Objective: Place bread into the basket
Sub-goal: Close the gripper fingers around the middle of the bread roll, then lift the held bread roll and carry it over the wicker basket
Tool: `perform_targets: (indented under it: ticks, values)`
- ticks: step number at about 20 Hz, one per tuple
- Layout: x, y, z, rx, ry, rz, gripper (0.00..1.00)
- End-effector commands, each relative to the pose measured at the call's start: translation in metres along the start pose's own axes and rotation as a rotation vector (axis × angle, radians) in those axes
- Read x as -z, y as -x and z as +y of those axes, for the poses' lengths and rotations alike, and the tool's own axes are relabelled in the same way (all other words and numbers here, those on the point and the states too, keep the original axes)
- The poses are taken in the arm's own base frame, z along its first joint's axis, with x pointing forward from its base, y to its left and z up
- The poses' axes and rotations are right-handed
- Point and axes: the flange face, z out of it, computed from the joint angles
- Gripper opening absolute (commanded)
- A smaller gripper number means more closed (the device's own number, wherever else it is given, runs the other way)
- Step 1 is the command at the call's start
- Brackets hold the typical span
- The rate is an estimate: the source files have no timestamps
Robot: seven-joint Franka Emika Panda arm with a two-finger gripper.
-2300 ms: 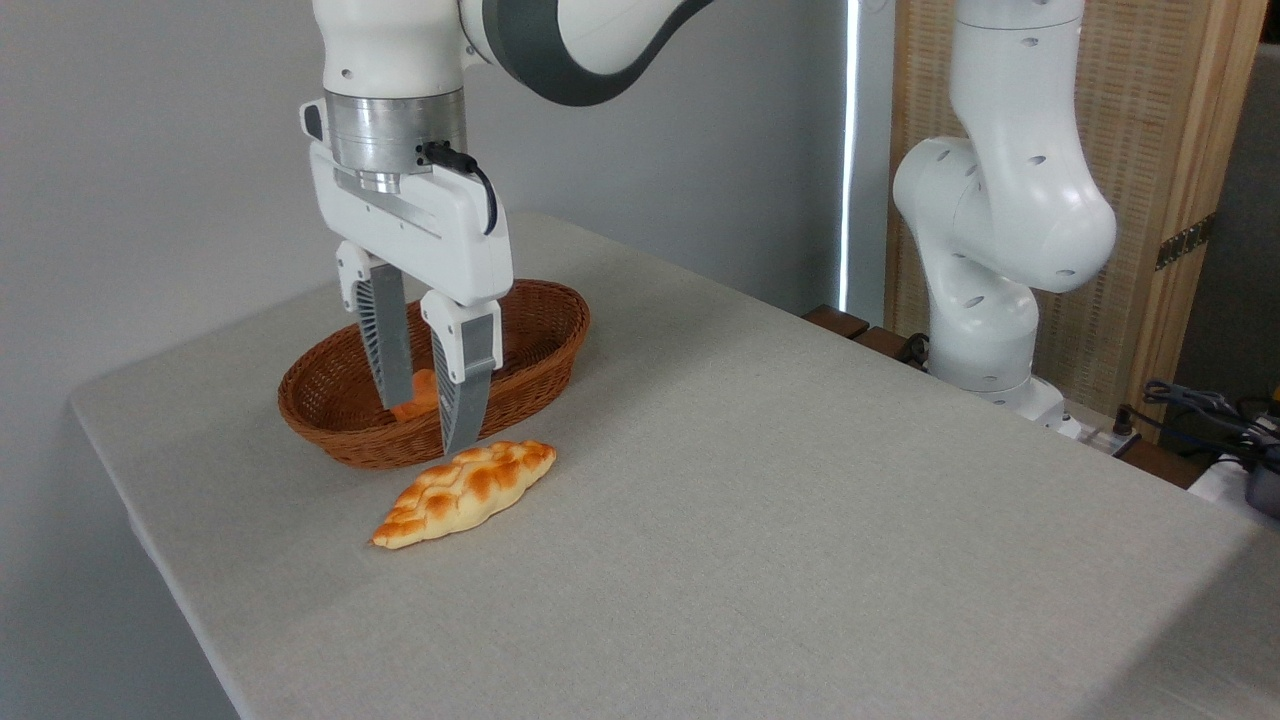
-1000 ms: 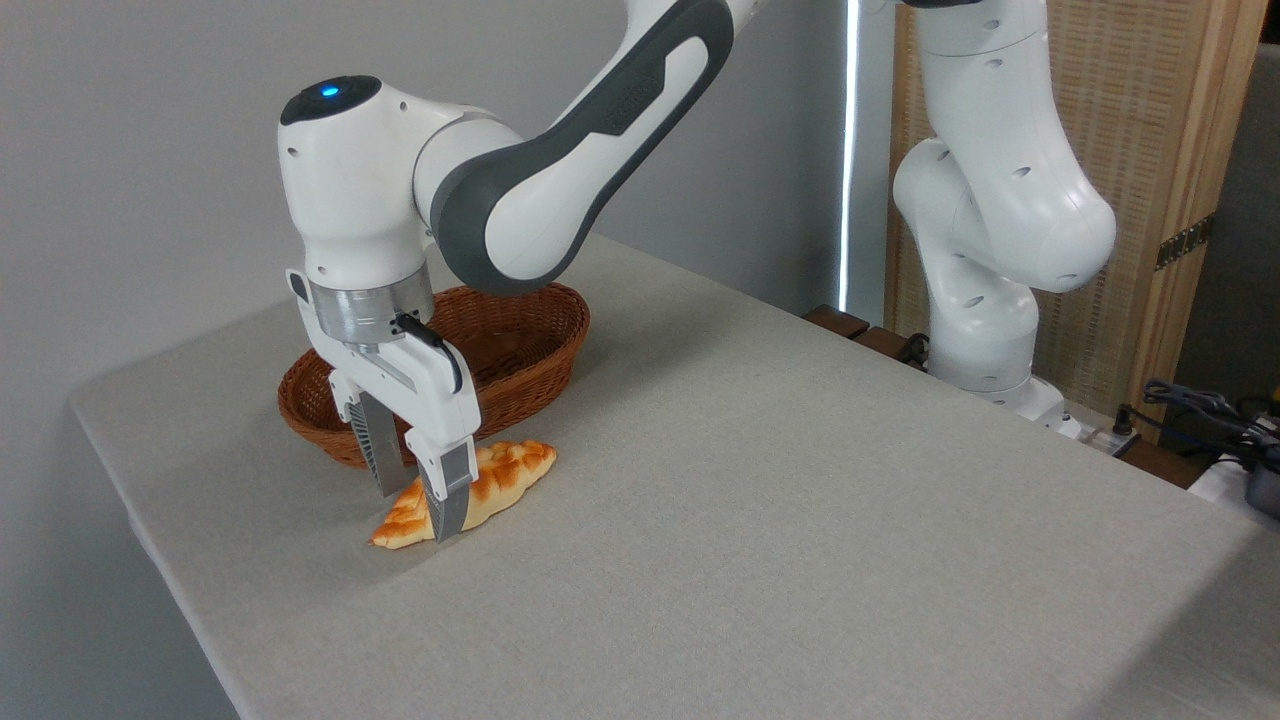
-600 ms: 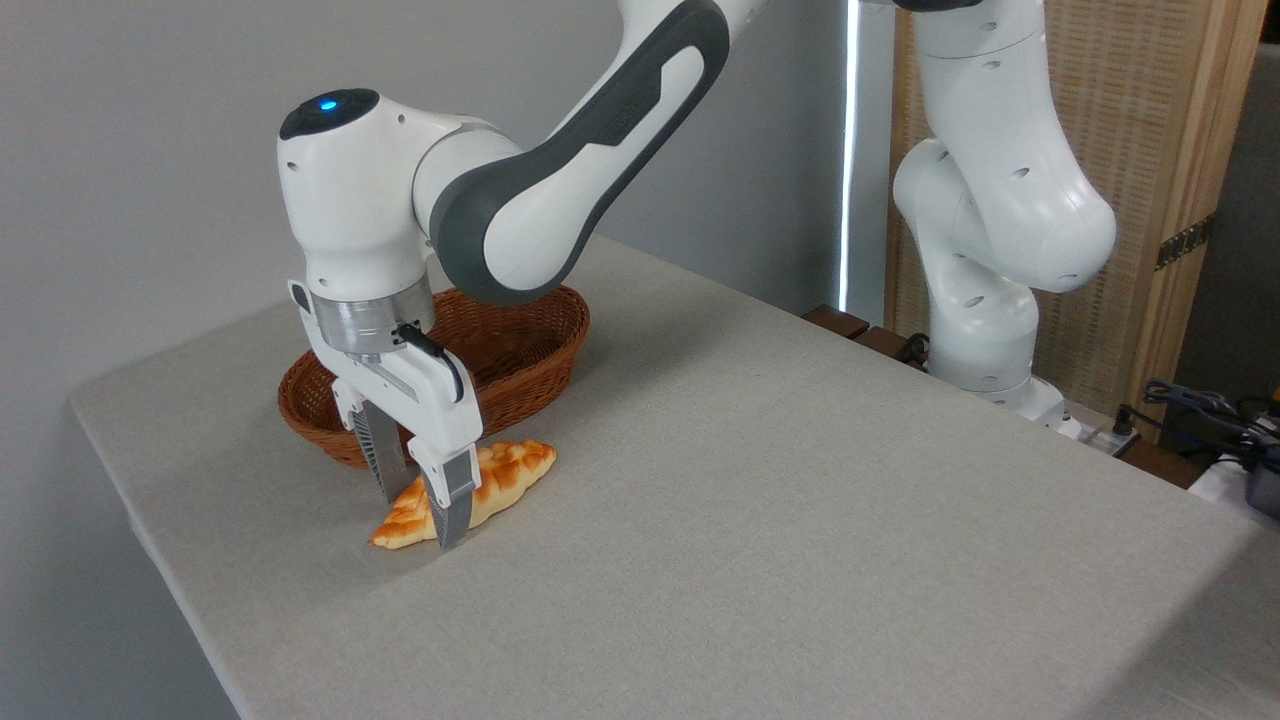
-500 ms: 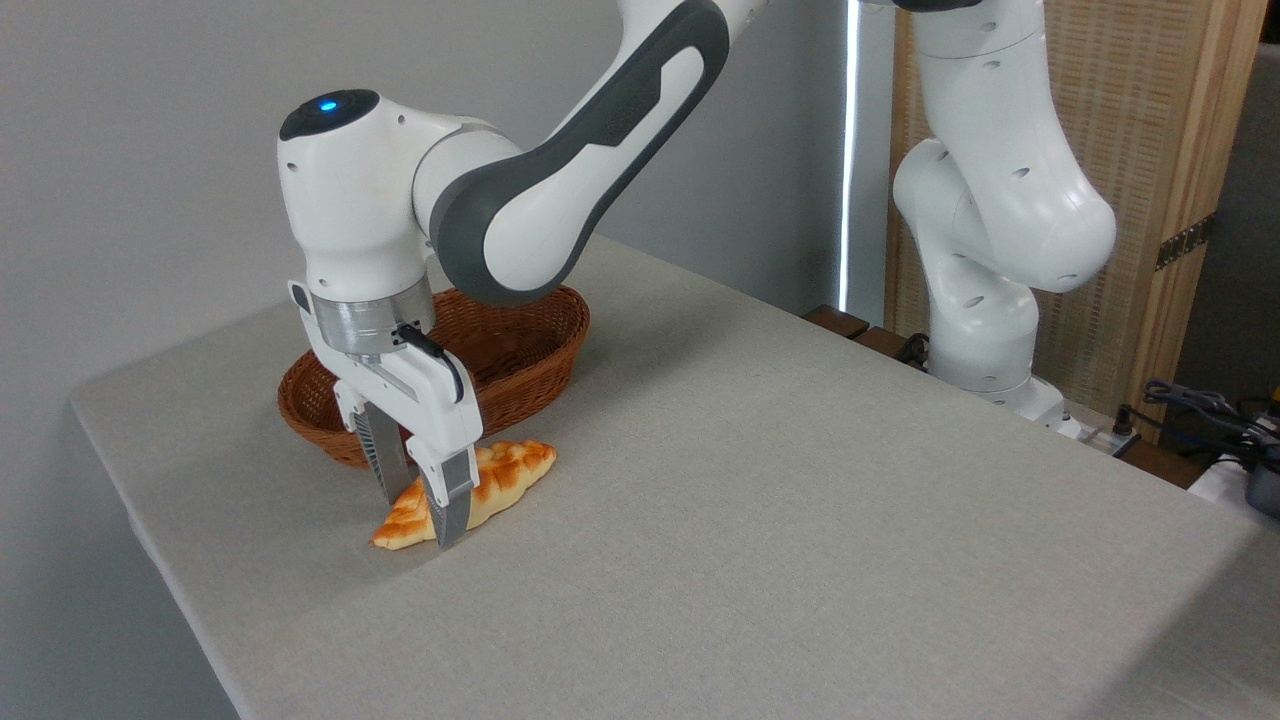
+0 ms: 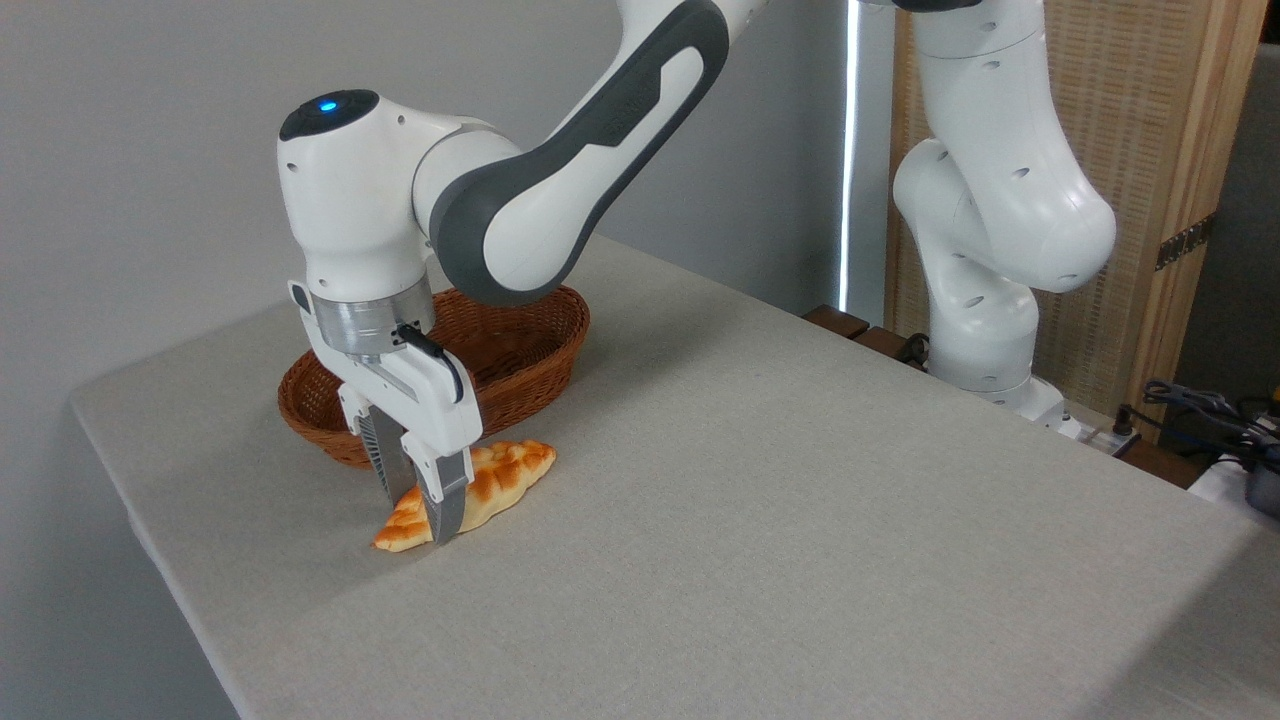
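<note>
The gripper (image 5: 420,515) is seen closing across the bread (image 5: 468,495), left of its middle, with the loaf on the desk (image 5: 760,500) just in front of the basket (image 5: 520,345), lower left of centre frame. The lift is best taken straight up until the basket's rim is cleared, since an off-centre hold may let the longer right end sag or swing. The long axis is noted running lower left to upper right, roughly parallel to the basket, so little turning should be needed.
</note>
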Motion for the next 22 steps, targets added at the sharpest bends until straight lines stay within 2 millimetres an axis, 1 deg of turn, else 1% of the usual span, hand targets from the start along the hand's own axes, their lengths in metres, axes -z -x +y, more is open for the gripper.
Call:
perform_targets:
  ticks: [1,10,12,16,17,18,20,22]
  values:
    - [0.001,0.001,-0.002,-0.01,-0.004,0.002,0.39]
    - [0.004,0.002,-0.003,-0.009,-0.005,0.003,0.39]
    - [0.014,0.004,-0.008,-0.001,-0.014,0.018,0.39]
    - [0.047,0.009,-0.012,0.013,-0.041,0.062,0.43]
    - [0.05,0.009,-0.012,0.013,-0.043,0.066,0.43]
    - [0.058,0.011,-0.015,0.017,-0.048,0.076,0.43]
    - [0.076,0.02,-0.028,0.039,-0.068,0.1,0.43]
    - [0.089,0.022,-0.03,0.044,-0.078,0.122,0.43]
